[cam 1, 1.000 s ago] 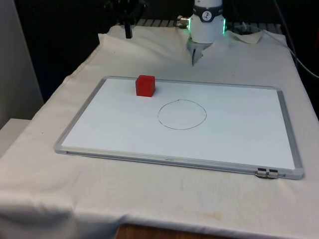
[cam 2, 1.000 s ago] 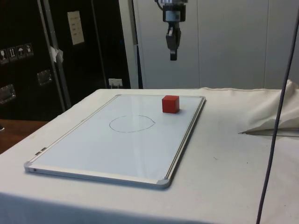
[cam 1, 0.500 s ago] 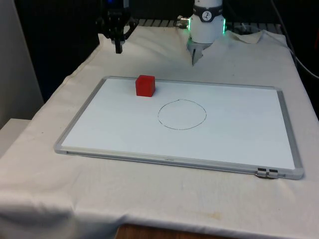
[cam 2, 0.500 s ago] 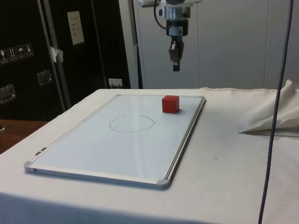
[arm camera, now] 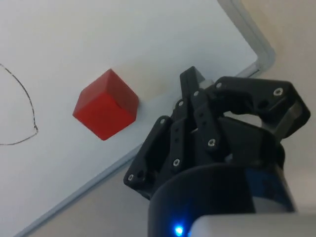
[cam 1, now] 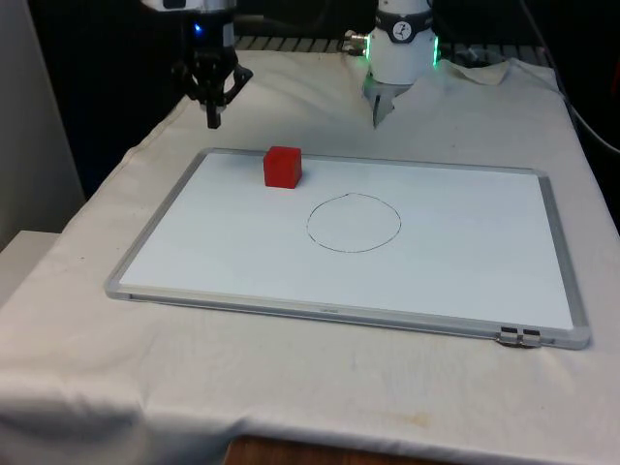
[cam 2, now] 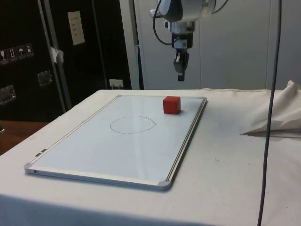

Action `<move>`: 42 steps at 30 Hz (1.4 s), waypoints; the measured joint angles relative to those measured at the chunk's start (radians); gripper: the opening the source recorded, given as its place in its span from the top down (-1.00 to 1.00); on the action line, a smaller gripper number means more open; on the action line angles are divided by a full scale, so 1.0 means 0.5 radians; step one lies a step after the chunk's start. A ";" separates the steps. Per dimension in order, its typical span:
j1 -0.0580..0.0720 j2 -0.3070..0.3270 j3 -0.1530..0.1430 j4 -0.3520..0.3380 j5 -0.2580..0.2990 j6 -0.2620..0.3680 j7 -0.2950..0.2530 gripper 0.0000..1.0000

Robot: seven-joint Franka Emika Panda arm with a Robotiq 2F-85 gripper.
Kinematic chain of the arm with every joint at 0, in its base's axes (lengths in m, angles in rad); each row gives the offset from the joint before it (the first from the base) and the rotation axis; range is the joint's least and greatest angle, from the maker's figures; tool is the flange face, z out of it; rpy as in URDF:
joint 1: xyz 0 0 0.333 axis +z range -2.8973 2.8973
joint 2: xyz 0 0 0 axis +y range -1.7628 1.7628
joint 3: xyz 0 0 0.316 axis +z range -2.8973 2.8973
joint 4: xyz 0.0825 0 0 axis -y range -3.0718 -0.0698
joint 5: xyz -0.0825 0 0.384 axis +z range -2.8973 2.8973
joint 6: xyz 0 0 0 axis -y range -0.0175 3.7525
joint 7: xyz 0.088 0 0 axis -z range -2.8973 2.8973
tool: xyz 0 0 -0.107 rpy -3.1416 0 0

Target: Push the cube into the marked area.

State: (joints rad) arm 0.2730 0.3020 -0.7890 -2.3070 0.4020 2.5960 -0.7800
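Observation:
A red cube (cam 1: 283, 166) (cam 2: 171, 104) (arm camera: 105, 104) rests on the whiteboard (cam 1: 465, 252) near its far edge, toward the front view's left. A hand-drawn circle (cam 1: 354, 223) (cam 2: 132, 125) marks the area in the board's middle, with the cube outside it. My gripper (cam 1: 213, 120) (cam 2: 180, 77) (arm camera: 190, 79) hangs shut in the air beyond the board's far-left corner, above the cloth and higher than the cube. It holds nothing and does not touch the cube.
The whiteboard's metal frame (cam 1: 339, 312) rises slightly above the white cloth. A clip (cam 1: 519, 337) sits on its near edge. Bunched cloth (cam 2: 277, 117) lies at the table's far end. The robot's base (cam 1: 402, 48) stands behind the board.
My gripper has come down and moved toward the front view's left, ending near the board's far-left corner. The cube has not moved.

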 measured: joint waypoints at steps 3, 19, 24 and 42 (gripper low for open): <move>-0.002 0.042 0.000 0.008 0.044 0.014 -0.024 1.00; 0.008 0.126 0.062 -0.130 0.150 0.180 -0.052 1.00; 0.010 0.134 0.088 -0.168 0.174 0.204 -0.044 1.00; 0.012 0.130 0.236 -0.208 0.340 0.294 -0.116 1.00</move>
State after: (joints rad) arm 0.2790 0.3670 -0.6710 -2.4110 0.5720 2.7430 -0.8380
